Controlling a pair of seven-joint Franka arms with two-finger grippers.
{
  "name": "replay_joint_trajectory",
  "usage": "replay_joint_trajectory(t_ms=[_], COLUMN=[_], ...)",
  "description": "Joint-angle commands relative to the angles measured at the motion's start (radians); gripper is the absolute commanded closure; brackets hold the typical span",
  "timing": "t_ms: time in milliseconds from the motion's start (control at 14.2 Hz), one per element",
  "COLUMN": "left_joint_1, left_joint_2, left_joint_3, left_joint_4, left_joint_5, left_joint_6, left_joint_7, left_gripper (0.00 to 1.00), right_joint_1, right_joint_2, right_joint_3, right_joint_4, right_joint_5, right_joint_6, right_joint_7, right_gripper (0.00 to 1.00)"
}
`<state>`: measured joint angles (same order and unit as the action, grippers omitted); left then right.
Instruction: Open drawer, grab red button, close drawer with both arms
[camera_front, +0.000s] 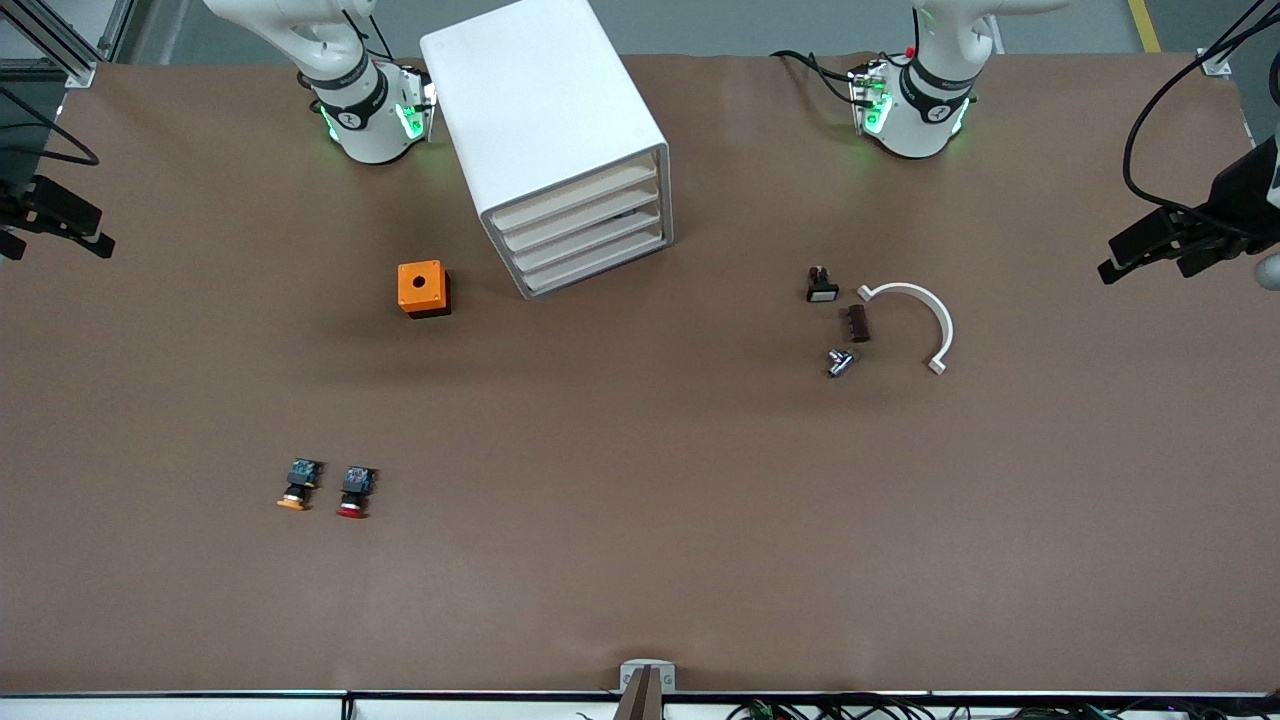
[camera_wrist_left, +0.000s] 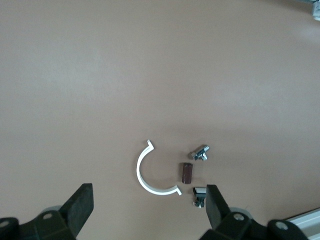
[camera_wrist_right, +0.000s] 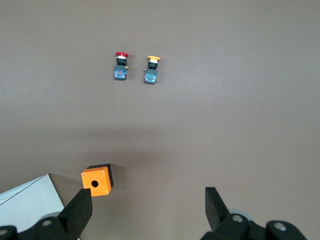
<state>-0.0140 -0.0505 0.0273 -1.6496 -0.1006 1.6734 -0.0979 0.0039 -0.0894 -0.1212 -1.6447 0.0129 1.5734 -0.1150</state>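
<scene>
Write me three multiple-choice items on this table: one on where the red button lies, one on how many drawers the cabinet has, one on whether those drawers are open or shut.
1. The red button lies
A. inside a drawer
B. on the table beside the orange button
C. on top of the cabinet

2. The cabinet's drawers number
A. two
B. four
C. six

3. The drawers are
A. all shut
B. one pulled out
C. all pulled out

Answers: 1 B, both buttons lie side by side on the bare table. 2 B, four beige fronts are stacked. 3 A, every front sits flush with the cabinet.
</scene>
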Motion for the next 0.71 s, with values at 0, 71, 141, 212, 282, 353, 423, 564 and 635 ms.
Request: replay_joint_trajectory(t_ms=[0, 71, 141, 212, 282, 353, 423, 564, 635], left_joint_1=[-0.009, -0.009, -0.011, -0.012, -0.018, -0.018, -0.014, -0.015, -0.015], left_joint_2=[0.029, 0.029, 0.029, 0.029, 0.029, 0.029, 0.028, 0.027, 0.027], left_joint_3=[0.0, -0.001, -0.001, -0.003, -0.004, -0.023, -0.038, -0.04, -0.041], left_joint_4=[0.062, 0.062, 0.062, 0.063, 0.065, 0.067, 0.067, 0.067, 0.067], left_joint_5=[0.022, 0.022, 0.022, 0.033, 0.053, 0.068, 0.078, 0.084, 0.084], left_joint_6=[-0.011, -0.012, -0.012, -0.017, -0.029, -0.033, -0.034, -0.035, -0.035], left_joint_7=[0.006, 0.006, 0.006, 0.009, 0.017, 0.026, 0.027, 0.027, 0.026], left_gripper=[0.01, 0.01, 0.01, 0.01, 0.01, 0.01, 0.01, 0.01, 0.0], right_joint_1=[-0.01, -0.012, -0.013, -0.012, -0.012, -0.012, -0.012, -0.012, -0.012], right_joint_2=[-0.029, -0.029, -0.027, -0.029, -0.027, -0.027, -0.027, -0.027, -0.027], right_joint_3=[0.011, 0.011, 0.011, 0.011, 0.011, 0.011, 0.011, 0.011, 0.011], right_joint_4=[-0.023, -0.023, -0.023, -0.023, -0.023, -0.023, -0.023, -0.021, -0.021], right_joint_5=[-0.013, -0.014, -0.013, -0.014, -0.014, -0.013, -0.013, -0.013, -0.014], right_joint_6=[-0.013, -0.013, -0.013, -0.013, -0.013, -0.015, -0.013, -0.01, -0.009], right_joint_7=[-0.011, -0.009, -0.008, 0.0, 0.0, 0.001, 0.001, 0.001, 0.003], right_gripper=[0.0, 0.0, 0.0, 0.0, 0.0, 0.0, 0.0, 0.0, 0.0])
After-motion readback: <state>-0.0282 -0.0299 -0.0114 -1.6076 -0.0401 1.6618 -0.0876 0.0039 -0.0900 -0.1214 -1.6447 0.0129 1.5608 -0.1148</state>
